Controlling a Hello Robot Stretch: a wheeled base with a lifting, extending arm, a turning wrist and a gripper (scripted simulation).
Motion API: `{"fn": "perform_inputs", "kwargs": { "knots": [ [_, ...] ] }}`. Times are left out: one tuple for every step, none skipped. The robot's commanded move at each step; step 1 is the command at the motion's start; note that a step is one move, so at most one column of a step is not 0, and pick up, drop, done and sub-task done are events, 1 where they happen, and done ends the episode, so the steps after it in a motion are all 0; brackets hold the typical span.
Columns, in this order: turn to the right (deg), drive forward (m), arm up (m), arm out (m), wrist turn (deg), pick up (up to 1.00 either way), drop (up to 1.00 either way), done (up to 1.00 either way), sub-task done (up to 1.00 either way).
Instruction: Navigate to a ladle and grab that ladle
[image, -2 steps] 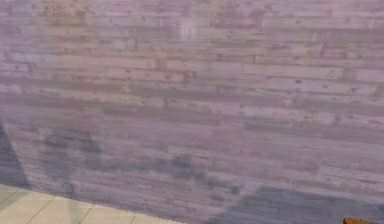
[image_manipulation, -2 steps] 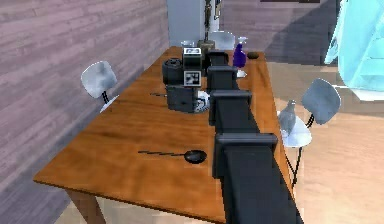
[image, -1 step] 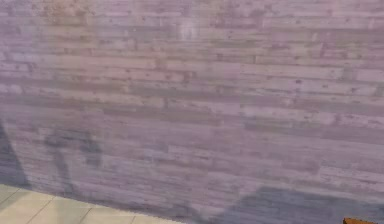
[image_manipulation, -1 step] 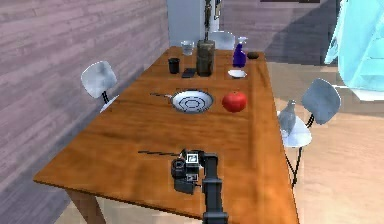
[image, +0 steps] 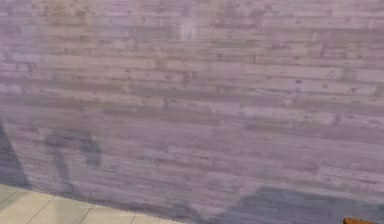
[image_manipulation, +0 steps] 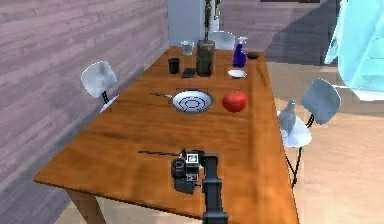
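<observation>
The gripper (image_manipulation: 178, 164) shows against the wooden table (image_manipulation: 110, 150) at the arm side view's lower middle; I cannot tell whether it holds anything. A slim utensil (image_manipulation: 160, 96), possibly the ladle, lies mid-frame just left of the white plate (image_manipulation: 192, 101).

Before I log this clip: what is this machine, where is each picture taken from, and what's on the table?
It's a wheeled robot with one extending arm. The forward view looks ahead at a purple plank wall. The arm side view looks sideways over a wooden table: the dark arm ends in its tool. A thin dark utensil, possibly the ladle, lies at its tip, so I cannot tell whether anything is held. Farther off: a plate, a red fruit, a blue bottle.
</observation>
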Motion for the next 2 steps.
{"fn": "perform_inputs", "kwargs": {
  "knots": [
    [0.0, 0.0, 0.1, 0.0, 0.0, 0.0, 0.0, 0.0, 0.0],
    [0.0, 0.0, 0.0, 0.0, 0.0, 0.0, 0.0, 1.0, 0.0]
  ]
}}
